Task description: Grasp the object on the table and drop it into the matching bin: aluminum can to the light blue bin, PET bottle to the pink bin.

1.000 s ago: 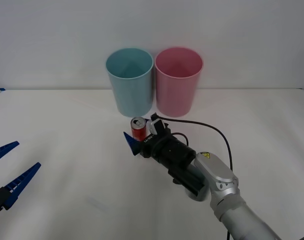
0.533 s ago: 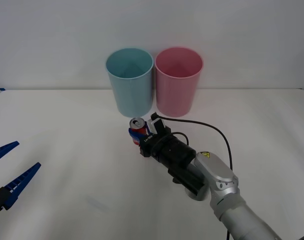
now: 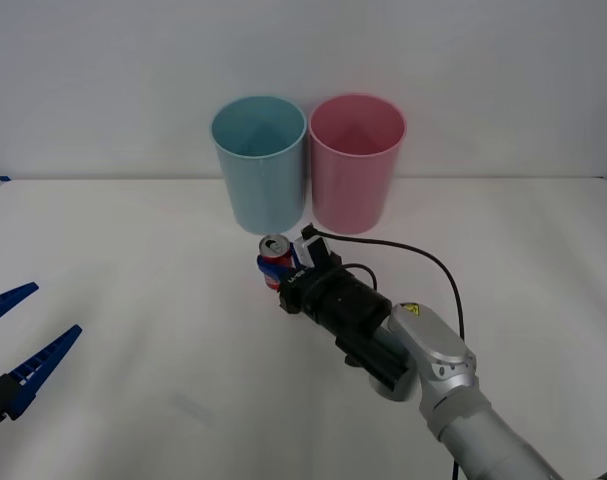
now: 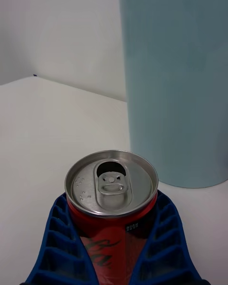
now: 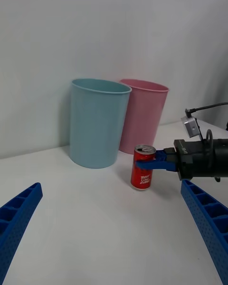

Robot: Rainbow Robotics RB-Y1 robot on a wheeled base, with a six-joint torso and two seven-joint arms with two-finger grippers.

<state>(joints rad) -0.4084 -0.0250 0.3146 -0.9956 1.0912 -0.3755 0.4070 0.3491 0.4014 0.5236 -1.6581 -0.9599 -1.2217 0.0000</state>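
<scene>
The small red aluminum can [image 3: 274,256] with a silver top stands upright on the white table [image 3: 123,250], just in front of the light blue bin [image 3: 260,165]. The pink bin [image 3: 355,165] stands right beside that bin. My right gripper [image 3: 272,268] is shut on the can, and in the right wrist view its blue fingers [image 4: 59,247] press both sides of the can [image 4: 111,185]. The left wrist view shows the can [image 5: 143,173] resting on the table with the right gripper [image 5: 154,164] around it. My left gripper [image 3: 18,345] hangs open at the near left, far from the can.
The two bins stand side by side at the back, close behind the can. The light blue bin's wall [image 4: 175,76] rises just beyond the can. A black cable [image 3: 423,262] loops off the right wrist. Bare tabletop stretches left and right of the bins.
The right gripper's fingers, spread around the can one second ago, have closed onto it. The can has stayed in place. The left arm has not moved.
</scene>
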